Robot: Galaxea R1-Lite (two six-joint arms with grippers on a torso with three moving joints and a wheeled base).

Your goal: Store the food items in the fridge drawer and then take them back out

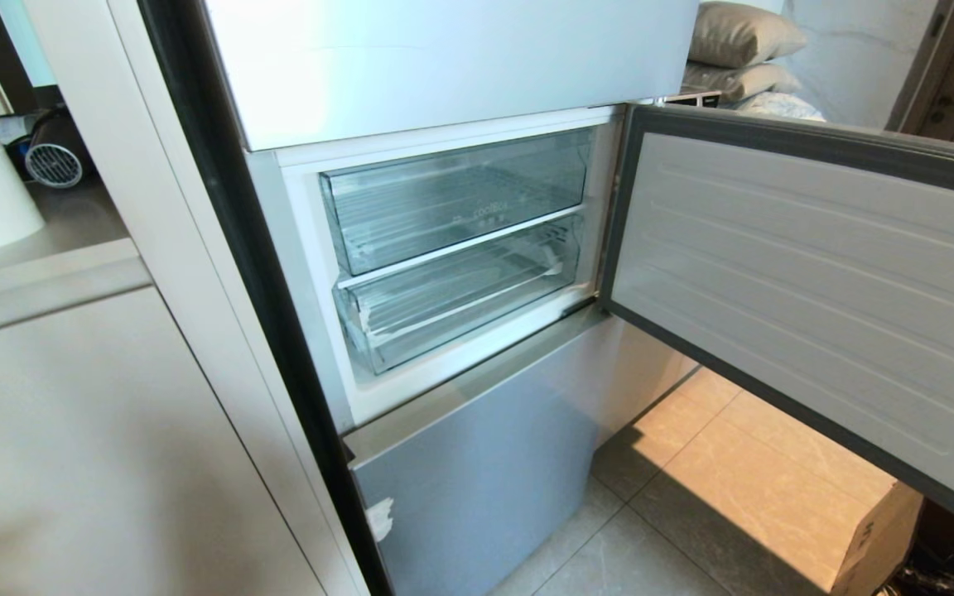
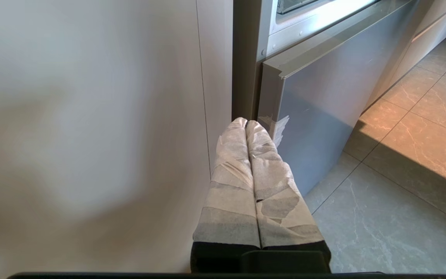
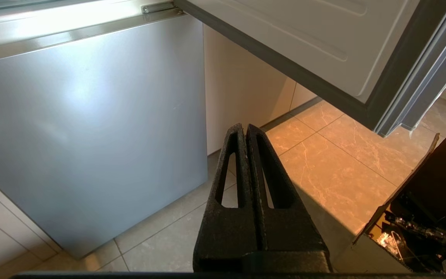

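Observation:
The fridge's middle compartment stands open in the head view. Inside, the fridge drawer point(image 1: 460, 298) is the lower clear bin with a whitish patch at its front left corner; it is pushed in and looks empty. Above it sits a clear bin point(image 1: 460, 199) printed "coolBox". No food items show in any view. Neither arm is in the head view. My left gripper point(image 2: 246, 123), wrapped in pale tape, is shut and hangs low beside the silver-blue lower door point(image 2: 316, 116). My right gripper point(image 3: 245, 128), black, is shut with nothing in it, low over the floor tiles.
The compartment door point(image 1: 808, 273) swings out wide to the right at chest height. A cardboard box point(image 1: 874, 538) stands on the floor under it, and an open dark box point(image 3: 432, 217) shows by the right gripper. Pale cabinet panels point(image 1: 71, 447) flank the fridge's left.

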